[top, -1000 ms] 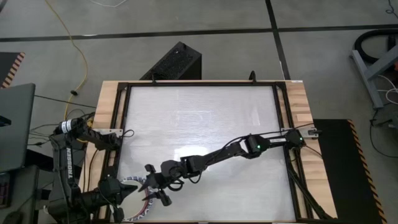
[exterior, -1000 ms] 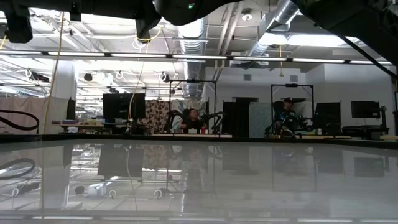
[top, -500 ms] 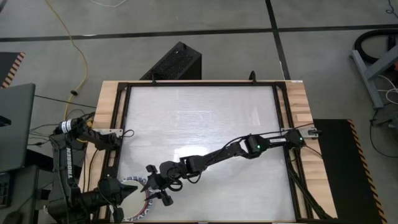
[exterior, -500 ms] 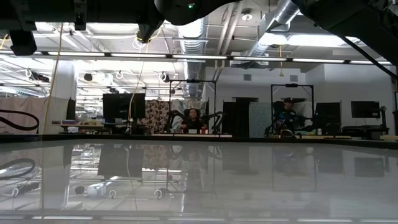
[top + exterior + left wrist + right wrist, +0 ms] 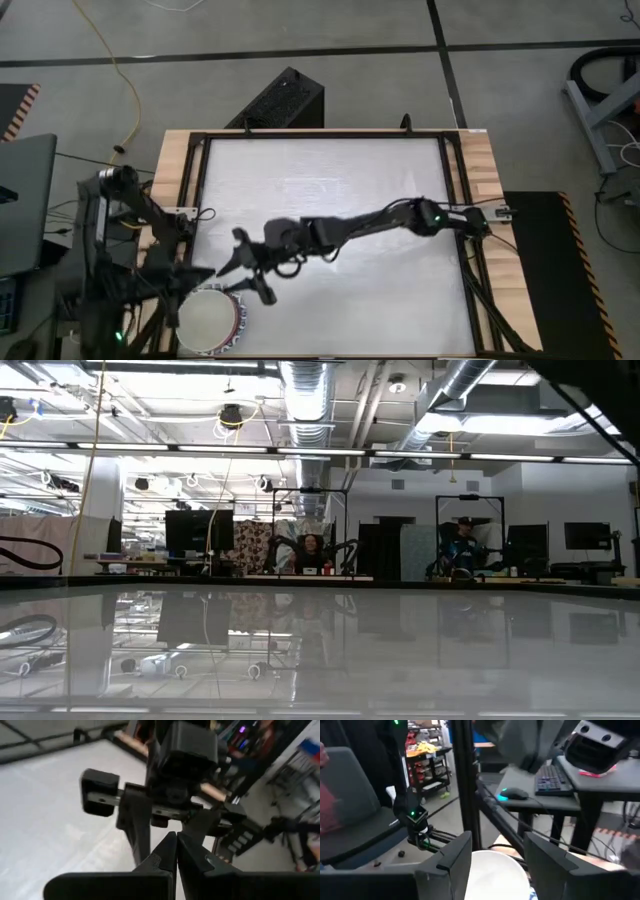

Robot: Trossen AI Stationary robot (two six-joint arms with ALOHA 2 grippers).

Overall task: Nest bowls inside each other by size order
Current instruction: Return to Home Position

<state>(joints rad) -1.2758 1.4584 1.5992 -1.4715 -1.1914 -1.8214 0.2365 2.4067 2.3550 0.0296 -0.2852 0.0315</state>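
The stack of nested bowls [image 5: 208,320], cream-white on top, sits at a table [image 5: 330,190] corner on the left arm's side. The right gripper [image 5: 243,279] hangs spread just beside it. The left gripper [image 5: 203,272] is pressed together, empty.

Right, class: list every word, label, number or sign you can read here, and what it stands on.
None can be read.
The keyboard keys and the distant screens are too blurred or small.
The stacked bowls and the table show no lettering.
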